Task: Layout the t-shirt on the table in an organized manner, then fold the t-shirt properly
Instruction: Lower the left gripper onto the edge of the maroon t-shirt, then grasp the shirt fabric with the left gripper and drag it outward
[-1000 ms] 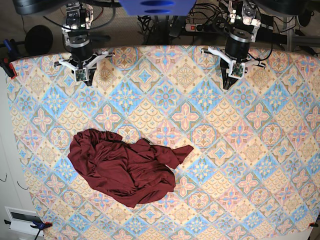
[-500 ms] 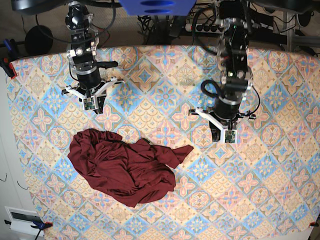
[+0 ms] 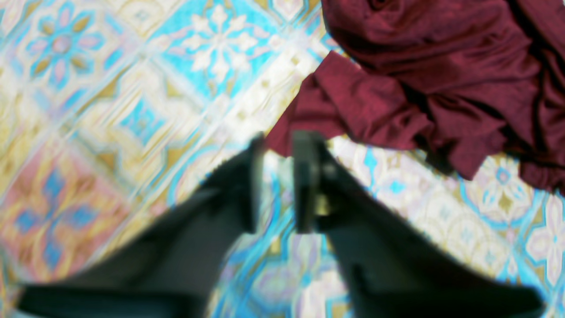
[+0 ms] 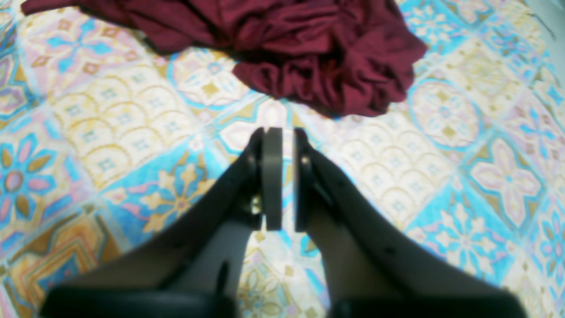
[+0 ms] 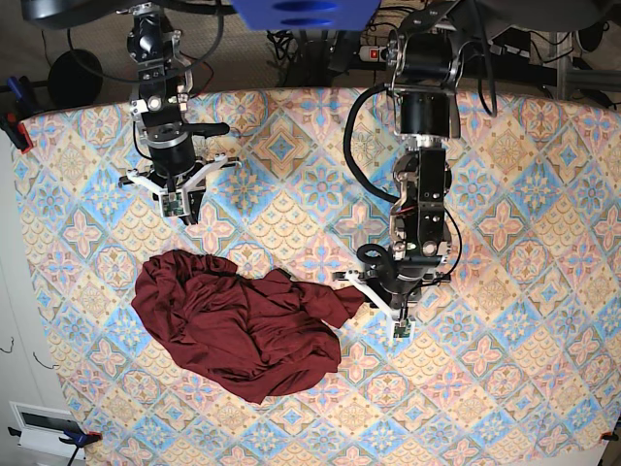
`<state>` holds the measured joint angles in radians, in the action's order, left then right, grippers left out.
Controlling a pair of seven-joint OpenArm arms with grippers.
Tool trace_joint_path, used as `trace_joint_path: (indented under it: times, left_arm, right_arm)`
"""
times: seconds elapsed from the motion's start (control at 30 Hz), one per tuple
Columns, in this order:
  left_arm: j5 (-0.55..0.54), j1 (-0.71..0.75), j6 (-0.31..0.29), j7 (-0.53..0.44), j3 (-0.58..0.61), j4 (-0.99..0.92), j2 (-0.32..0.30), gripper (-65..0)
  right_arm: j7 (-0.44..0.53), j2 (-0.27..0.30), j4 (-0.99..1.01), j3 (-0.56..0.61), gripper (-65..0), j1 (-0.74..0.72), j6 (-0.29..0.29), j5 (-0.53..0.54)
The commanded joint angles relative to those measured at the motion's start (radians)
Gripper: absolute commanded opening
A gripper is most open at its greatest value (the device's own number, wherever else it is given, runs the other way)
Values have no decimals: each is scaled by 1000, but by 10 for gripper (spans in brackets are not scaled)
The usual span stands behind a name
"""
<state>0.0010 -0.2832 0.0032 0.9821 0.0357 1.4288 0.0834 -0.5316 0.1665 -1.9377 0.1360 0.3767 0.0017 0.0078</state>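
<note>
The dark maroon t-shirt (image 5: 243, 325) lies crumpled in a heap on the patterned table (image 5: 505, 223), left of centre. One pointed flap reaches right. My left gripper (image 5: 371, 297) is low over the table just right of that flap's tip. In the left wrist view the gripper (image 3: 279, 141) stands a narrow gap apart and empty, with the shirt (image 3: 441, 66) edge just beyond its tips. My right gripper (image 5: 183, 216) hovers above the table, a little beyond the heap's far left edge. In the right wrist view it (image 4: 287, 132) is shut and empty, short of the shirt (image 4: 309, 53).
Cables and a power strip (image 5: 374, 53) lie behind the table's far edge. A red clamp (image 5: 17, 131) grips the far left corner. A white box (image 5: 39, 427) sits off the near left corner.
My left arm has swung from the far edge down to the shirt's right flap. My right arm moved forward towards the heap, then held. The shirt has not moved.
</note>
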Motion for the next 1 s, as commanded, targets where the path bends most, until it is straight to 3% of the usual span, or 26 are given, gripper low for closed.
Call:
trace_joint_path:
  times: [0.0, 0.1, 0.27, 0.43, 0.63, 0.73, 0.8, 0.87, 0.9, 0.97]
  left_arm:
    - [-2, -46, -2, -35, 28, -20, 5, -448]
    - [-2, -75, -2, -104, 83, -109, 3, -339]
    - [0, -107, -2, -200, 94, -244, 5, -225]
    - [-2, -173, -2, -274, 91, -448, 5, -207]
    - [-2, -190, -4, -306, 96, -504, 28, -210]
    - [-2, -181, -85, -303, 96, -506, 39, -280]
    - [-2, -176, -210, -291, 96, -506, 39, -412]
    - [-2, -167, -296, -242, 92, -501, 32, -549]
    - [-2, -167, -322, -217, 88, -492, 31, -625]
    - [-2, -136, -328, -165, 79, -417, -3, -650]
  right_arm:
    - [28, 5, -22, -3, -609, -6, -4, 1]
    - [28, 5, -24, -3, -609, -6, -4, 1]
    - [28, 5, -24, -3, -609, -6, -4, 1]
    - [28, 5, -24, -3, -609, -5, -4, 1]
    - [28, 5, -22, -3, -609, -6, -4, 1]
    - [28, 5, -22, -3, -609, -8, -4, 1]
    - [28, 5, -22, -3, -609, -8, -4, 1]
    - [28, 5, -22, -5, -609, -8, -4, 1]
    - [28, 5, -21, -6, -609, -8, -4, 1]
    - [28, 5, -21, -8, -609, -8, -4, 1]
